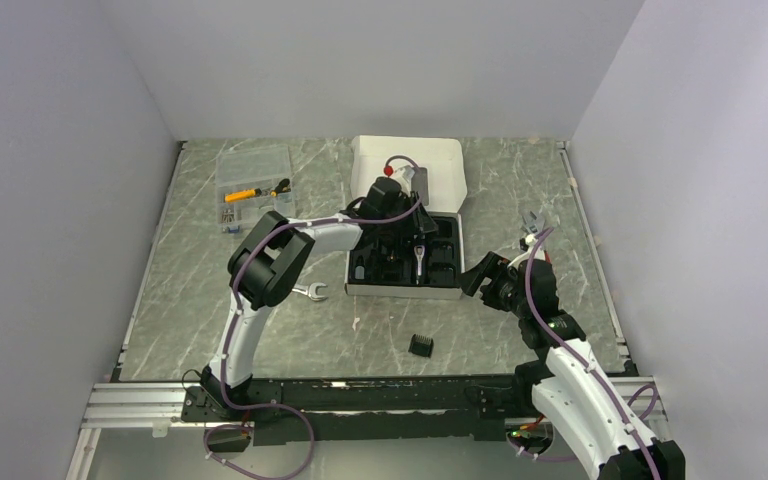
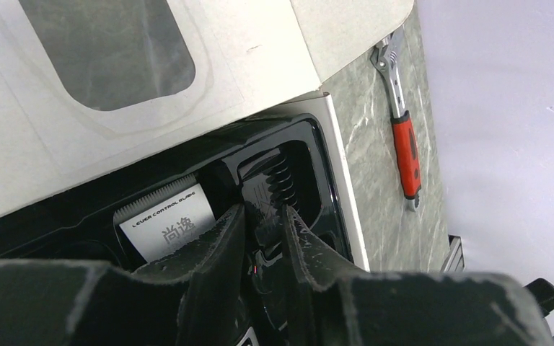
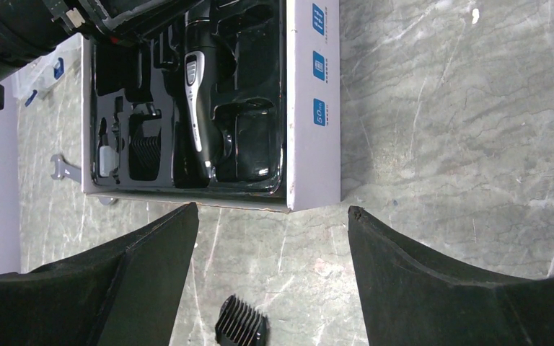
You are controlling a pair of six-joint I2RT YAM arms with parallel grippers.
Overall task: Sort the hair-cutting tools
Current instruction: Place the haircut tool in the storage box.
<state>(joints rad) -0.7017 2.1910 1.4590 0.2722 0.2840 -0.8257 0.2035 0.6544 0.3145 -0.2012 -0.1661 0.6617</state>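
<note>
The white box [image 1: 362, 288] holds a black tray [image 3: 249, 86]. In the tray lies the black-and-silver clipper [image 3: 200, 108], whose silver blade plate [image 2: 162, 220] also shows in the left wrist view. My left gripper [image 2: 263, 209] reaches into the tray's far right compartment. Its fingers stand narrow on either side of a black comb attachment [image 2: 280, 180], not yet closed on it. Another comb [image 3: 144, 148] sits in a tray slot. A loose comb attachment [image 3: 242, 328] lies on the table in front of the box [image 1: 420, 345]. My right gripper [image 3: 273, 209] hovers open by the box's front right corner, holding nothing.
A silver open-end wrench [image 1: 310, 292] lies left of the box. A red-handled adjustable wrench [image 2: 402, 130] lies to the box's right, near my right arm. A clear plastic organiser [image 1: 253, 180] stands at the back left. The box lid [image 1: 430, 165] is folded open behind.
</note>
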